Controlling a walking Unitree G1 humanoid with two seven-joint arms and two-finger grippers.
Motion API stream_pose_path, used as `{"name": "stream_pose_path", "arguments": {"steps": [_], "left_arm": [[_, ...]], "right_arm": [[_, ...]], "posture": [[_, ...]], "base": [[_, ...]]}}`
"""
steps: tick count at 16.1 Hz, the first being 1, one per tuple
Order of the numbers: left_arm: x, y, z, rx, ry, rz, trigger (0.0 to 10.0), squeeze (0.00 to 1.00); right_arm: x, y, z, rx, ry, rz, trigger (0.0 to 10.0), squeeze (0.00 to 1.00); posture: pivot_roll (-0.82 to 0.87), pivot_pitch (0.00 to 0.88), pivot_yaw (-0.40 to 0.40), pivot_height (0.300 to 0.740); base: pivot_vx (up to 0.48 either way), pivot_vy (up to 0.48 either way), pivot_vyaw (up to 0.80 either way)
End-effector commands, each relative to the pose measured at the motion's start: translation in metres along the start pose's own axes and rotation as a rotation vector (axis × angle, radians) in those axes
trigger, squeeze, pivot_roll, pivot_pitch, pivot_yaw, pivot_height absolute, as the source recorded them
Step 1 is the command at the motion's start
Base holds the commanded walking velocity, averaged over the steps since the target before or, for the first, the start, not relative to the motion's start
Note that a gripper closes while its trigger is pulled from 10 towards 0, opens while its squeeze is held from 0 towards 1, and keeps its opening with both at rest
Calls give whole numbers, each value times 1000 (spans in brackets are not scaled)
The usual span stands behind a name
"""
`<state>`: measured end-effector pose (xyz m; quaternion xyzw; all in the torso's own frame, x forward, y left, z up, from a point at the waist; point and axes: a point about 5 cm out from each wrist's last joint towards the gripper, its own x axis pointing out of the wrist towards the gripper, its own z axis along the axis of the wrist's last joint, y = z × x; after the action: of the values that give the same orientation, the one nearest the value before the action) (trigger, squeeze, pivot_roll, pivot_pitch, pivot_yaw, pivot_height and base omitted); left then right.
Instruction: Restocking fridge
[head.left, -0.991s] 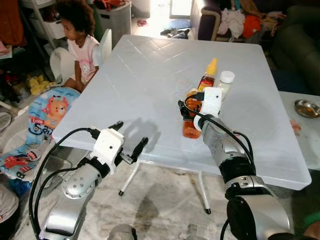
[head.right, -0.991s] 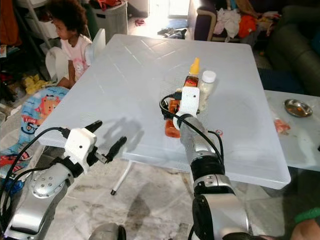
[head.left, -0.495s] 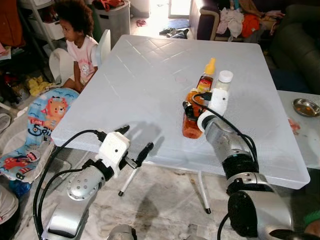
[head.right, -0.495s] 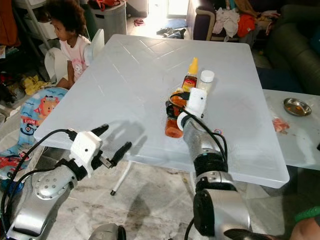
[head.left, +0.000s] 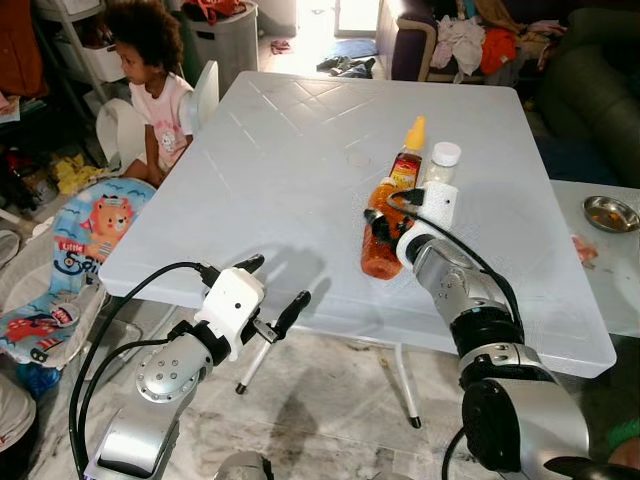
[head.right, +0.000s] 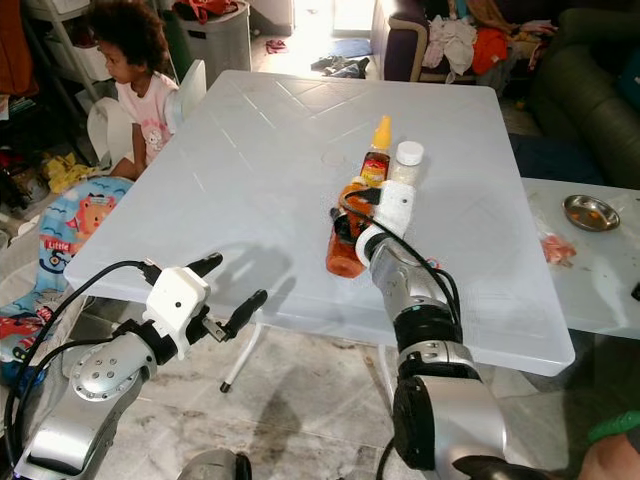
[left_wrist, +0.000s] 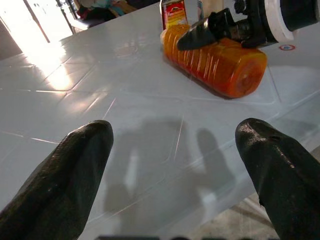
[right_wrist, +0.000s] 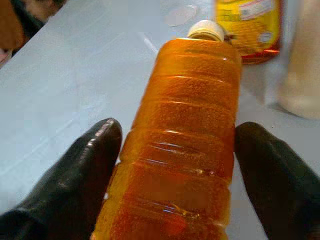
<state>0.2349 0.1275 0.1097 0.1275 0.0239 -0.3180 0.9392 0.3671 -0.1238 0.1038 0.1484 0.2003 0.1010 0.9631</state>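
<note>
Your right gripper (right_wrist: 175, 165) straddled the orange bottle (head.left: 380, 238), its fingers (right_wrist: 80, 170) set wide along both sides. That bottle lay flat on the white table (head.left: 280, 170), beside the sauce bottle (head.left: 410, 155) and white-capped jar (head.left: 441, 165). Your left gripper (head.left: 275, 290) hovered spread off the table's near edge.

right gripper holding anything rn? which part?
The right gripper straddles the lying orange bottle at its ribbed body near the middle; firm clamping can't be told. The left gripper holds nothing.
</note>
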Motion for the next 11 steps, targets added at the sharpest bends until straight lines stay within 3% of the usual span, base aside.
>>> {"name": "stream_pose_path", "arguments": {"steps": [1, 2, 3, 4, 8, 10, 11], "left_arm": [[0, -2, 1, 12, 8, -22, 10000, 0], [0, -3, -1, 14, 12, -28, 10000, 0], [1, -4, 0, 16, 11, -30, 10000, 0], [1, -4, 0, 16, 9, -30, 10000, 0], [2, -5, 0, 17, 6, -25, 10000, 0], [4, -3, 2, 21, -5, -6, 10000, 0], [6, -1, 4, 22, -17, 15, 10000, 0]], "right_arm": [[-2, 0, -41, -51, 171, 14, 3176, 0], [-3, 3, -47, -159, 192, 54, 7569, 0], [-3, 2, -50, -177, 199, 53, 8431, 0], [-3, 2, -54, -178, 214, 51, 10000, 0], [-5, -4, -57, -174, 222, 32, 10000, 0], [-5, -10, -47, -197, 142, -28, 10000, 0], [-5, -13, -27, -257, 1, -83, 10000, 0]], "posture": [[85, 24, 0, 740], [84, 21, -3, 740], [85, 20, -5, 740], [86, 18, -7, 740], [81, 16, -10, 740], [78, 14, -12, 740], [76, 12, -13, 740]], "base": [[0, 0, 0], [0, 0, 0], [0, 0, 0], [0, 0, 0], [0, 0, 0], [0, 0, 0], [0, 0, 0]]}}
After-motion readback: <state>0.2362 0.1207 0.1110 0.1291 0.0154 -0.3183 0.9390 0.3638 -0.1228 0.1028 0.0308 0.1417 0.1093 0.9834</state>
